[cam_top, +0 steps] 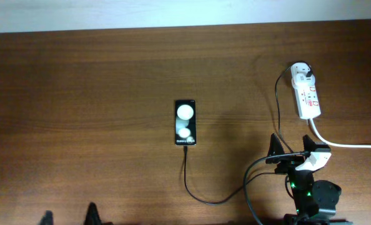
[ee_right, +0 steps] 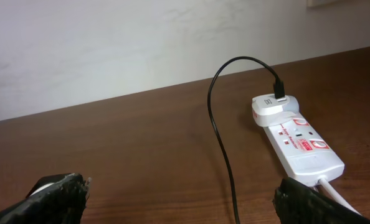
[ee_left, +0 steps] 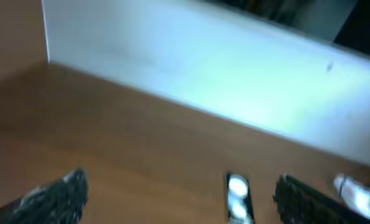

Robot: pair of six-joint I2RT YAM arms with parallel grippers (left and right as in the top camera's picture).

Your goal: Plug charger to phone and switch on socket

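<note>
The black phone (cam_top: pixel 185 122) lies flat mid-table with two white round spots on its face; it also shows in the left wrist view (ee_left: pixel 237 198). The thin black charger cable (cam_top: pixel 195 187) is plugged into the phone's near end and runs right and up to its white plug adapter (cam_top: pixel 302 72) in the far end of the white socket strip (cam_top: pixel 308 94). In the right wrist view the cable (ee_right: pixel 221 134) arcs to the adapter (ee_right: pixel 272 107) on the strip (ee_right: pixel 303 146). My right gripper (cam_top: pixel 293 147) (ee_right: pixel 185 202) is open and empty, just short of the strip. My left gripper (ee_left: pixel 185 202) is open and empty, well short of the phone.
The strip's thick white cord (cam_top: pixel 348 145) runs off to the right edge. A pale wall (ee_right: pixel 141 50) borders the table's far side. Bare brown wood (cam_top: pixel 79 112) spreads left of the phone.
</note>
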